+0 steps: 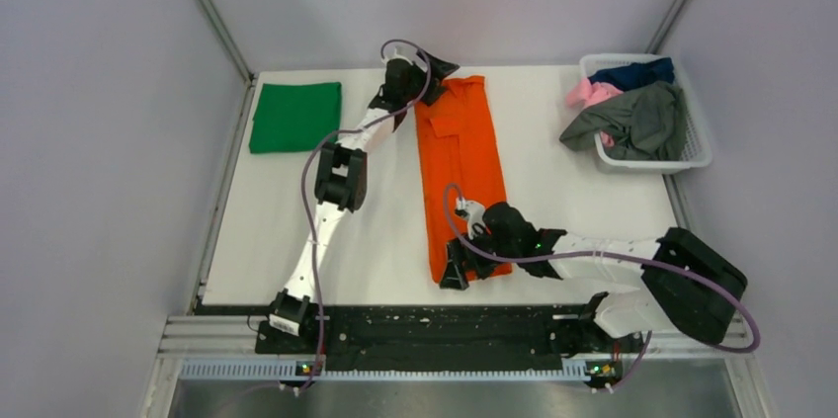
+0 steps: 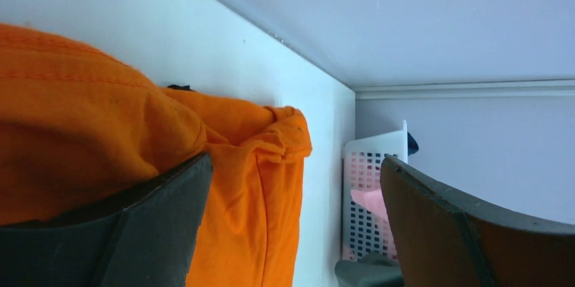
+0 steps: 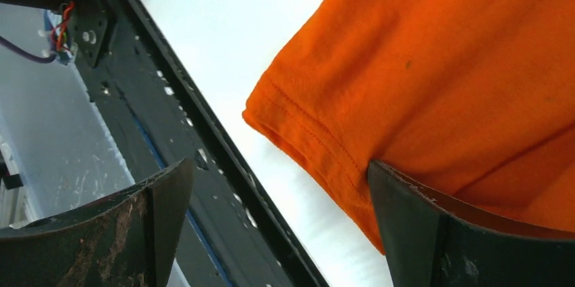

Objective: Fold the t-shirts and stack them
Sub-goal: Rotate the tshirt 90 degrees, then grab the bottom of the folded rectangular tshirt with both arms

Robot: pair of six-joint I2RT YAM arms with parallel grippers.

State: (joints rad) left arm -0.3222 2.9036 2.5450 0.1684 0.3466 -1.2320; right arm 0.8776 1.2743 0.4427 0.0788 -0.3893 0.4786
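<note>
My right gripper (image 3: pixel 278 185) is spread wide at the orange shirt's (image 1: pixel 462 156) near hem. I see my left gripper (image 2: pixel 296 165) gaping too, at the shirt's far end (cloth bunched right against it). The green shirt (image 1: pixel 294 117) lies folded, well to its left.

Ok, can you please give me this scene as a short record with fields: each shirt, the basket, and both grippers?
orange shirt: long narrow strip, flat on mid table, running far to near
green shirt: folded, far left
basket: far right, holds grey shirt, pink shirt, navy shirt, all unfolded
left gripper: open, at the strip's far end
right gripper: open, at the strip's near left corner
</note>
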